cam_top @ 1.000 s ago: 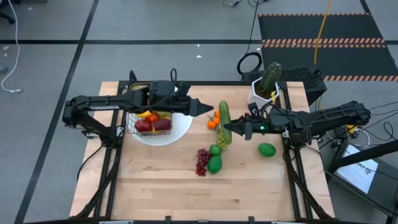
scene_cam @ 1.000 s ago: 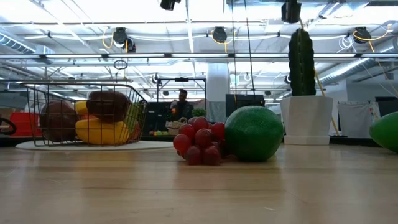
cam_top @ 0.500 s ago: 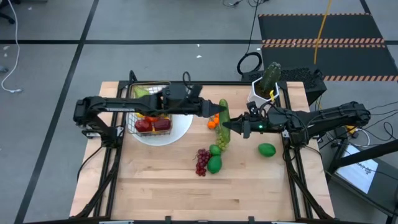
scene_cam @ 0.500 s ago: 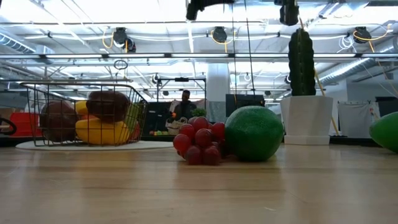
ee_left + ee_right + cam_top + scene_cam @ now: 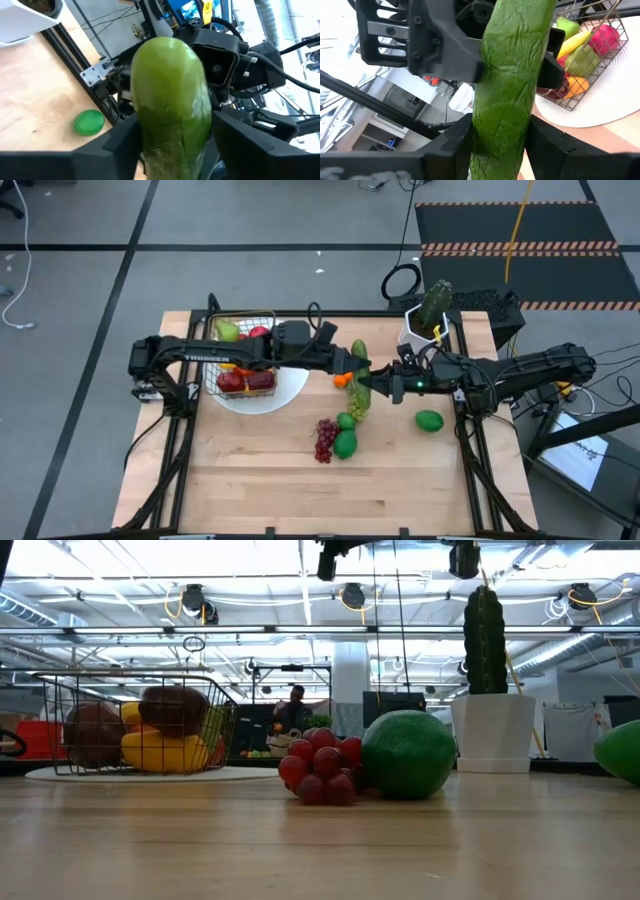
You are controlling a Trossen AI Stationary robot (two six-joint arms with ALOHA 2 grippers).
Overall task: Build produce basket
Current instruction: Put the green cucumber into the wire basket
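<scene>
We see the cucumber [image 5: 360, 375] held above the middle of the table [image 5: 250, 470], between the two grippers. The right gripper [image 5: 368, 387] comes in from three o'clock and pinches the cucumber; in the right wrist view its two dark fingers [image 5: 455, 142] press on either side of the green body [image 5: 512, 85]. The left gripper [image 5: 358, 367] reaches across from nine o'clock and meets the same cucumber. In the left wrist view the cucumber [image 5: 172, 105] fills the gap between that gripper's fingers [image 5: 117, 145], which sit close on both sides, but we cannot tell whether they press it or stand just apart from it.

The basket [image 5: 268, 320] stands on the round white plate [image 5: 295, 388] at about ten o'clock from the cucumber, under the left arm. Inside it we see a green pear [image 5: 228, 331], red apples [image 5: 243, 380] and a yellow banana [image 5: 160, 752]; in the right wrist view an orange piece [image 5: 576, 86] also lies in it.

Still on the table are small oranges [image 5: 342, 378] just beside the cucumber, a bunch of red grapes [image 5: 325, 440] at six o'clock from it, green grapes [image 5: 354, 410] and a green fruit [image 5: 345, 444] next to them, and a lime [image 5: 429, 421] at about four o'clock. A white pot [image 5: 418, 332] with a cactus [image 5: 436, 302] stands at one o'clock.
</scene>
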